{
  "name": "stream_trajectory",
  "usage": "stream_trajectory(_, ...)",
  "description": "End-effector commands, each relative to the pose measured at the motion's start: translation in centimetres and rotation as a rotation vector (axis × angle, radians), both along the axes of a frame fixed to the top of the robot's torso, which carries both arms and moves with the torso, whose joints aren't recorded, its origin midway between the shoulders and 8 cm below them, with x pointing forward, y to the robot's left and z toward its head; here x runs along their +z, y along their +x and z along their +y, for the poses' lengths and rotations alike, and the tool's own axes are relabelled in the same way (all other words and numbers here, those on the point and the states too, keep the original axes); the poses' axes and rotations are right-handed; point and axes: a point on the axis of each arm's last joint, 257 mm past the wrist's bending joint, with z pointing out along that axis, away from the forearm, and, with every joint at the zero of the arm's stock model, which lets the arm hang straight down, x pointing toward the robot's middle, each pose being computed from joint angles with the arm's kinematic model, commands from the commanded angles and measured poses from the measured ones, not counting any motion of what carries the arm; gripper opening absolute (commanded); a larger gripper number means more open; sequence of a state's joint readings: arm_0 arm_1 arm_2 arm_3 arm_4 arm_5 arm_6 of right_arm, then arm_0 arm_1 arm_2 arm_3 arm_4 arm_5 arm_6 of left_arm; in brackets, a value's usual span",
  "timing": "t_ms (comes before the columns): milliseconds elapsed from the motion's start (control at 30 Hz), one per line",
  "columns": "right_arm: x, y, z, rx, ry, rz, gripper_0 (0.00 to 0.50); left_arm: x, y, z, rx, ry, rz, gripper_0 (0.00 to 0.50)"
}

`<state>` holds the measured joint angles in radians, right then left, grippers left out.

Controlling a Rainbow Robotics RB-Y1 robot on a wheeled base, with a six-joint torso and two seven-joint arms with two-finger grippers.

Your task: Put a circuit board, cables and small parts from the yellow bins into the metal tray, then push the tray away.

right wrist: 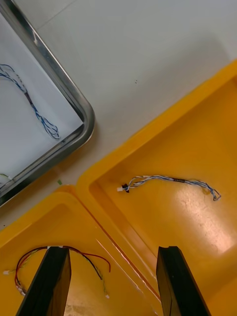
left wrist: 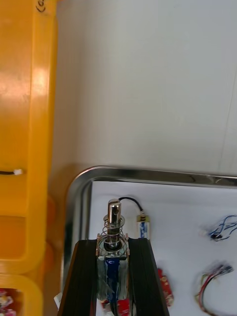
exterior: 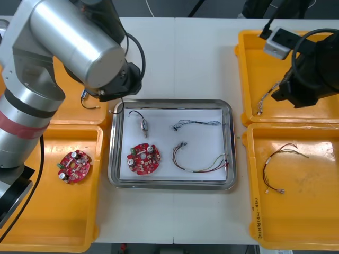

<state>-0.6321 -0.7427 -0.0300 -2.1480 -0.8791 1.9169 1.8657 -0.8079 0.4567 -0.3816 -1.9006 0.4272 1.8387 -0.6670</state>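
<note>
My left gripper (left wrist: 113,243) is shut on a small metal part (left wrist: 114,231) with a spring and a plunger, held just above the far-left corner of the metal tray (left wrist: 74,197). In the front view the left gripper (exterior: 119,100) hangs over the tray's (exterior: 172,183) far-left corner. On the tray's white inside lie a round red circuit board (exterior: 143,158), another small metal part (exterior: 143,126) on a black lead, a blue and white cable (exterior: 197,124) and a red and yellow cable (exterior: 204,163). My right gripper (right wrist: 111,252) stands open above the right bins, with nothing between its fingers.
The far right yellow bin (exterior: 254,63) holds a blue and white cable (right wrist: 168,181). A red and yellow cable (exterior: 279,165) lies in the near right bin. The near left bin (exterior: 53,222) holds a second circuit board (exterior: 75,166). A small metal part on a black lead (exterior: 88,100) lies in the far left bin.
</note>
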Motion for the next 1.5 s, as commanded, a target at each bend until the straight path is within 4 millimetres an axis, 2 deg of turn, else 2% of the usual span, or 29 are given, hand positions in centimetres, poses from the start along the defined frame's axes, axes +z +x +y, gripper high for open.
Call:
stream_trajectory(33,1.5,-0.3,-4.4,-0.128,0.042,-0.047,0.500,-0.1,-0.8,-3.6,0.002,-0.060,-0.029,0.001)
stream_trajectory(200,1.5,-0.5,-8.6,-0.258,0.078,-0.068,0.500,-1.8,-1.3,-5.4,-0.010,-0.065,0.002,0.000)
stream_trajectory(333,0.7,-1.1,-12.0,-0.372,0.106,-0.074,0.500,-3.7,-0.9,-6.7,-0.004,-0.070,0.017,0.000)
stream_trajectory(500,-0.4,-1.8,-14.5,-0.474,0.159,-0.078,0.500,-5.6,-0.1,-8.1,-0.004,-0.077,0.023,0.002)
stream_trajectory(700,-1.8,-3.0,-16.5,-0.559,0.182,-0.079,0.500,-7.6,0.3,-9.4,-0.012,-0.074,0.033,0.003)
stream_trajectory(867,-2.7,-3.9,-16.8,-0.604,0.184,-0.092,0.500,-9.2,0.4,-10.3,-0.027,-0.071,0.043,0.000)
stream_trajectory(967,-4.1,-4.2,-16.2,-0.629,0.223,-0.072,0.500,-10.2,-0.1,-10.6,-0.037,-0.059,0.064,0.000)
stream_trajectory(1200,-5.6,-4.5,-15.7,-0.668,0.267,-0.045,0.500,-11.7,-1.0,-10.8,-0.047,-0.058,0.095,0.001)
stream_trajectory(1433,-8.0,-5.5,-15.0,-0.689,0.294,0.012,0.500,-12.2,-1.3,-10.9,-0.056,-0.053,0.097,0.010)
stream_trajectory(1500,-8.6,-5.8,-14.9,-0.697,0.301,0.028,0.500,-12.2,-1.3,-10.9,-0.055,-0.055,0.098,0.167)
